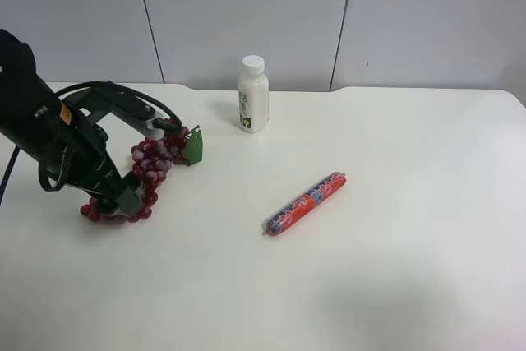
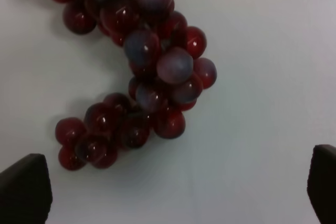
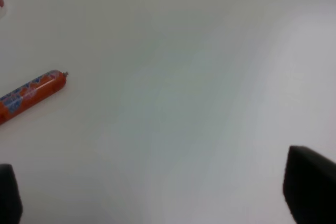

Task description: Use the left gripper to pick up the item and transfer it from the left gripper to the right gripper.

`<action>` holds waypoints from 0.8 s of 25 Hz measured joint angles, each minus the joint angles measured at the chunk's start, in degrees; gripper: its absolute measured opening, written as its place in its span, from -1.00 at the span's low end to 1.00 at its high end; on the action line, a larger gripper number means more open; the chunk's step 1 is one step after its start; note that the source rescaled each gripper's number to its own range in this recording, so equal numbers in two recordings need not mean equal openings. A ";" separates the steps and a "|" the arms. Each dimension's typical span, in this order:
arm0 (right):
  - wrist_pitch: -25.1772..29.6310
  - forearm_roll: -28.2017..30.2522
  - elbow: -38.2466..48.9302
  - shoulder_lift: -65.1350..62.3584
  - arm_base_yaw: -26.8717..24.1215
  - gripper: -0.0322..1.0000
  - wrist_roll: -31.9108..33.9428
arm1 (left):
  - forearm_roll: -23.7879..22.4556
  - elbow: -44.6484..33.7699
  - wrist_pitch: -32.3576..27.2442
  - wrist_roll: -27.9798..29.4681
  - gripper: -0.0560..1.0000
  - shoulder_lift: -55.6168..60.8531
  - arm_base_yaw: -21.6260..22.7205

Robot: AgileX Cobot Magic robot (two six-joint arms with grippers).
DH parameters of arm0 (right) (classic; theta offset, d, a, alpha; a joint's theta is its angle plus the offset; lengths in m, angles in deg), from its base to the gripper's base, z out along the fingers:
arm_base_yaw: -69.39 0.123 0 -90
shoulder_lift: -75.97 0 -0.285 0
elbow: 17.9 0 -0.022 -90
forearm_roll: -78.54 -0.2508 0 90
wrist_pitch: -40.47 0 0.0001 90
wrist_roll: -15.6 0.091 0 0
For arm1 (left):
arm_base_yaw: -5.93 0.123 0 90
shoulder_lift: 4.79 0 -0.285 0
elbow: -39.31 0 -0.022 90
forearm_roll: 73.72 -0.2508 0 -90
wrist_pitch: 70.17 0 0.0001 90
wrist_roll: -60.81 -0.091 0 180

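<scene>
My left claw [image 2: 173,190], spread wide, straddles the light, floppy bunch of dark red-purple fake grapes [image 2: 157,77]; I'd pinch its thick middle.

White table [image 1: 411,269], pale grey panelled wall [image 1: 246,6] behind

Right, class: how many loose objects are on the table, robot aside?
3. The grape bunch lies between the left gripper's jaws; the white bottle stands at the back; the sausage-shaped pack lies near the centre. The arm could hide something small.
</scene>
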 joint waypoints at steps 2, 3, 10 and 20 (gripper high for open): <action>0.00 0.00 0.00 0.00 0.00 1.00 0.00 | 0.00 0.00 0.90 0.00 1.00 -1.12 0.00; 0.00 0.00 0.00 0.00 0.00 1.00 0.00 | 0.00 0.00 1.44 0.00 1.00 -1.74 0.00; 0.00 0.00 0.00 0.00 0.00 1.00 0.00 | 0.00 0.00 5.21 0.00 1.00 -6.26 0.00; 0.00 0.00 0.00 0.00 0.00 1.00 0.00 | 0.00 0.05 11.30 -0.07 1.00 -12.37 0.00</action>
